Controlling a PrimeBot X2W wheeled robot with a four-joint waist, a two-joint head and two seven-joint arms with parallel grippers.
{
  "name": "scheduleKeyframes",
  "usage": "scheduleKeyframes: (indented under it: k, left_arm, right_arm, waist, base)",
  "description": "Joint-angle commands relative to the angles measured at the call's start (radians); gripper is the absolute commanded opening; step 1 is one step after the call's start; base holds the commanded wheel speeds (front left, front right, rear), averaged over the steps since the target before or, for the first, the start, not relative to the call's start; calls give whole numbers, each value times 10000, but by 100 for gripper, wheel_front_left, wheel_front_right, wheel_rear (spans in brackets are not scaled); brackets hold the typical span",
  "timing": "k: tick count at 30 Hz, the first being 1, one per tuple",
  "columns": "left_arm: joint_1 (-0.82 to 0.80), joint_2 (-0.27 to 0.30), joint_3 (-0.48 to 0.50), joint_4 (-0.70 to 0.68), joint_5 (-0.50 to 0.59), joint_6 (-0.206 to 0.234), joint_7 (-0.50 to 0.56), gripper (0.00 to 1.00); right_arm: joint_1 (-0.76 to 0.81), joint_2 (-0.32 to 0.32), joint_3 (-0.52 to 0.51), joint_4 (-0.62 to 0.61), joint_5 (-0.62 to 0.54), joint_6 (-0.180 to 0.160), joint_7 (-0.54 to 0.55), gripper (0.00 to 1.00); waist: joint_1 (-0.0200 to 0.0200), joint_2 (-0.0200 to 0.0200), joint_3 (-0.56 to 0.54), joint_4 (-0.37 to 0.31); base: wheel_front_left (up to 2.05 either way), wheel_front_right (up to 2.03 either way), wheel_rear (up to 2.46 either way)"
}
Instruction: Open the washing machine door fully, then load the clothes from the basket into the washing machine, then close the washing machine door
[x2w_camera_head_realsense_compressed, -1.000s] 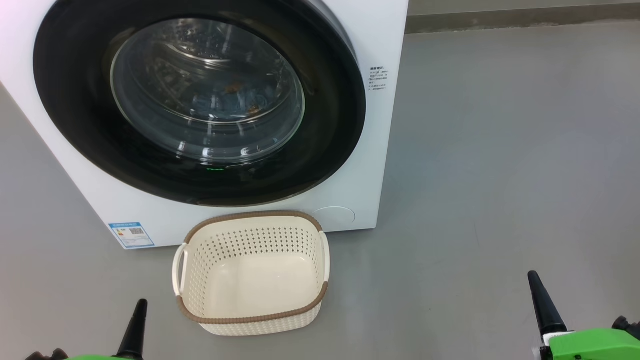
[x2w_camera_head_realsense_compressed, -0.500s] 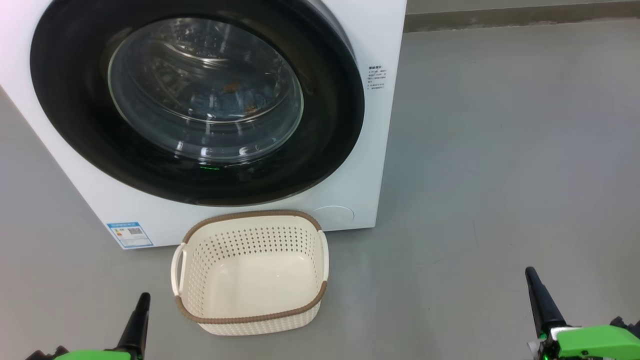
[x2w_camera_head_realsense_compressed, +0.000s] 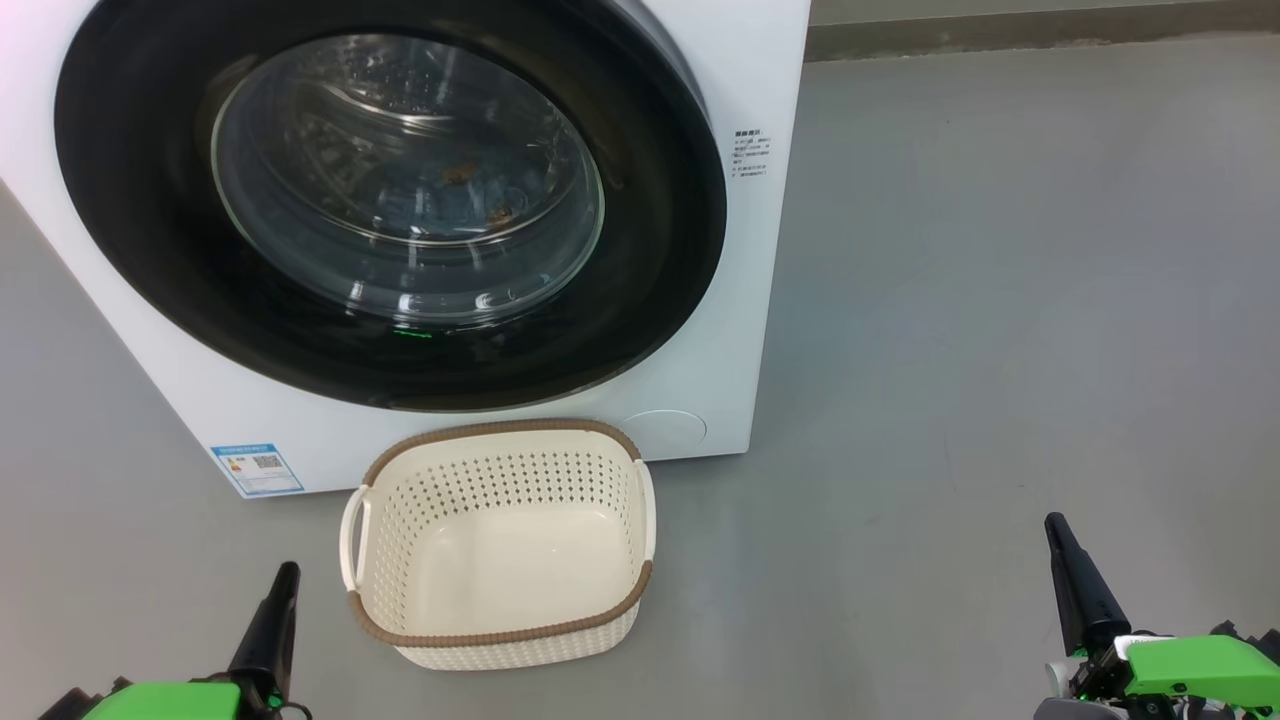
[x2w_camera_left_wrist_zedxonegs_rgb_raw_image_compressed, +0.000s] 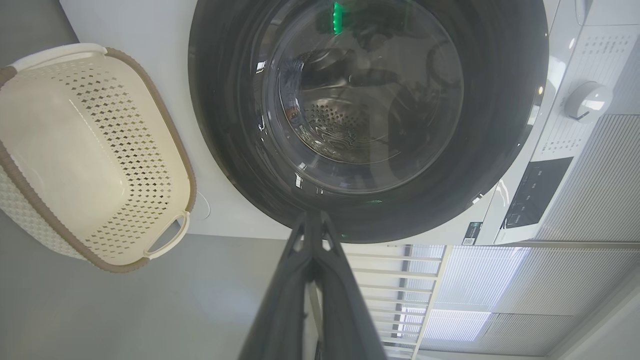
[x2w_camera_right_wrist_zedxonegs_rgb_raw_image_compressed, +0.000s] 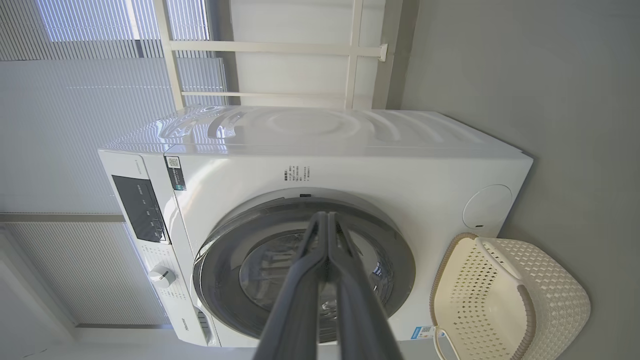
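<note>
2 closed, empty: left claw (x2w_camera_head_realsense_compressed: 286, 582), right claw (x2w_camera_head_realsense_compressed: 1056, 532), both risen | washing machine door (x2w_camera_head_realsense_compressed: 400, 190) stays closed

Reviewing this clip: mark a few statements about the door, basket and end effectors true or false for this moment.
1. The washing machine door is shut. True.
2. The basket stands on the floor before the washing machine. True.
3. The basket is full. False: it is empty.
4. The left end effector is open. False: its fingers are pressed together.
5. The right end effector grips the basket. False: it is shut, apart from it, holding nothing.
</note>
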Motion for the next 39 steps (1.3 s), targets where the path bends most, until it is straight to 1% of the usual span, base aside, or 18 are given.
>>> scheduleKeyframes:
  k: [1, 39]
  left_arm:
    - [-438, 111, 346, -185, -117, -29, 54, 0]
    - [-441, 85, 383, -186, -86, -29, 84, 0]
  right_arm:
    - [-418, -85, 275, -244, 171, 16, 79, 0]
    - [-418, -85, 277, -244, 173, 16, 77, 0]
  waist:
    - [-1, 0, 0, 0]
    - [-1, 0, 0, 0]
  base:
    - [0, 0, 0]
    - [0, 0, 0]
